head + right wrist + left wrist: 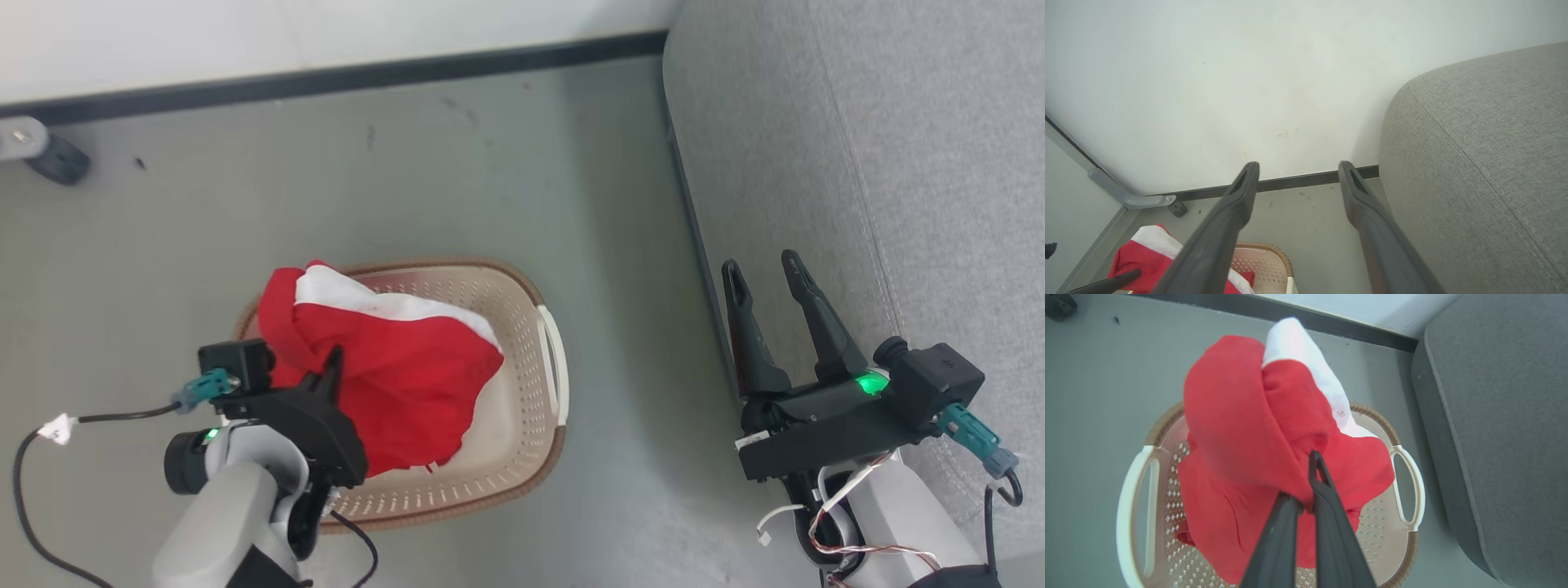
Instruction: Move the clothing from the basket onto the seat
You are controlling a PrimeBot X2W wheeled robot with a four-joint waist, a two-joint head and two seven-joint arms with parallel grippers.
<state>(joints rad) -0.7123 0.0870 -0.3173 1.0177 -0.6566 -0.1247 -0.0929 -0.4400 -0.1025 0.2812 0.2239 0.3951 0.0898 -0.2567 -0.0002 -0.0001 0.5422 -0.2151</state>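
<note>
A red garment with a white panel, the clothing (pixel 392 367), hangs bunched above the cream basket (pixel 522 392) on the floor. My left gripper (pixel 331 367) is shut on a fold of the clothing (pixel 1249 433); in the left wrist view its two dark fingers (pixel 1327 498) pinch the red cloth over the basket (pixel 1133 490). To the right, my right gripper (pixel 767 273) stands open with nothing between its fingers, at the front edge of the grey seat (pixel 898 163). The right wrist view shows that open gripper (pixel 1298 173), the seat (pixel 1486 163), the clothing (pixel 1147 253) and the basket (pixel 1265 261).
Grey floor lies between the basket and the seat. A white wall with a dark skirting strip (pixel 326 82) runs along the back. A grey bracket with a small castor (pixel 49 155) sits at the far left by the wall.
</note>
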